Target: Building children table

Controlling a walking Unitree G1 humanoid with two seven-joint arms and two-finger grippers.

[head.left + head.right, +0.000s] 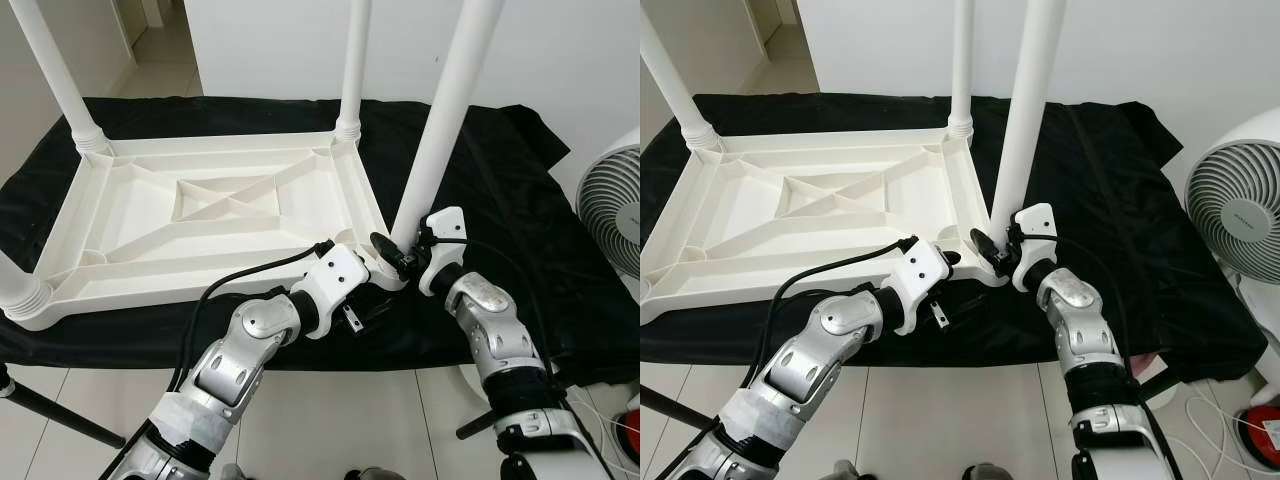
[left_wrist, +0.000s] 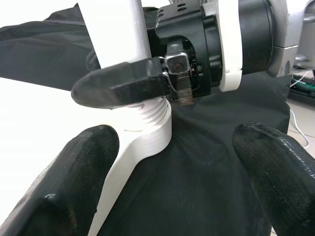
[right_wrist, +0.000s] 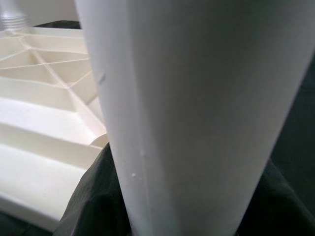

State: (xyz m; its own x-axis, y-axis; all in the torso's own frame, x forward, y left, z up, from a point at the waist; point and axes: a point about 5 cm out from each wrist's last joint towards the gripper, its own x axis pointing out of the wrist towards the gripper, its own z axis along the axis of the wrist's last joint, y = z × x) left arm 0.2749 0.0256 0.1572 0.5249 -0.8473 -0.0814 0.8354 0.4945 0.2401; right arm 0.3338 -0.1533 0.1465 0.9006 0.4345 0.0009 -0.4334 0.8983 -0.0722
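The white table leg (image 1: 440, 130) is running off the top of both eye views — its upper end is cut off. The right gripper (image 1: 392, 255) is clamping around its base, at the near right corner of the upturned ribbed plastic tabletop (image 1: 200, 215). The left gripper (image 2: 172, 162) is hovering beside that threaded socket, fingers spread wide, over the black cloth (image 1: 500, 190).

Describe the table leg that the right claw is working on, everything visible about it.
The leg is a smooth white tube, plastic by the look, that widens slightly upward and runs out of the top of the picture. It leans a little over the near right corner of the upside-down table top. Its threaded foot sits at the corner socket, with threads showing. The right claw grips it just above the socket. The left claw is open close by.
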